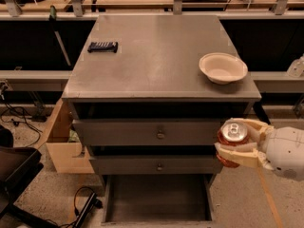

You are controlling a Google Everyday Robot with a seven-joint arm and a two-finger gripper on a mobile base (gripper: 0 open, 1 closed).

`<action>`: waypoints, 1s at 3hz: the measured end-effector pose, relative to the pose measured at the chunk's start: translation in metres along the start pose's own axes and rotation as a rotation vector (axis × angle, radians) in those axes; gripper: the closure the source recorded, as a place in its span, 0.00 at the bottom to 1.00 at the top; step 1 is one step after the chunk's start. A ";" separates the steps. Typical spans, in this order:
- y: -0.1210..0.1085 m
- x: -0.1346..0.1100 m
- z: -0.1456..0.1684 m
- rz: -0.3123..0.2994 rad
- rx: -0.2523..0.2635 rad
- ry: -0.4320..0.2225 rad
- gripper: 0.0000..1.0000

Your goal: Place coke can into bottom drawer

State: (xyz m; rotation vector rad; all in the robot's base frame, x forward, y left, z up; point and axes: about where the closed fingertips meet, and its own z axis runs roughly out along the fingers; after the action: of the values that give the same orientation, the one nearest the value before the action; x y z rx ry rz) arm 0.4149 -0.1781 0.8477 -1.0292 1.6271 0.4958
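My gripper point(229, 140), clamped on the can point(233, 131) (upright) beside the cabinet point(118, 133), should swing left, then lower into the drawer point(156, 194).

The gripper point(233, 140), at the lower right of the frame, has two pale tan fingers point(237, 155) with flat sides and angular edges. They join a smooth, rounded white wrist housing point(285, 153).

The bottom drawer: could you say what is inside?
In the bottom drawer only dark floor shows; its back is hidden under the cabinet. The gripper holds the coke can outside, upper right.
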 end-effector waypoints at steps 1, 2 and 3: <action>0.000 0.000 0.000 0.000 0.000 0.000 1.00; 0.013 0.029 0.015 0.065 -0.026 -0.003 1.00; 0.045 0.093 0.041 0.190 -0.055 -0.039 1.00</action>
State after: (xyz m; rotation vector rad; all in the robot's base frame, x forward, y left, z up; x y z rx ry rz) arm 0.3984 -0.1571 0.7394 -0.9031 1.6928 0.6866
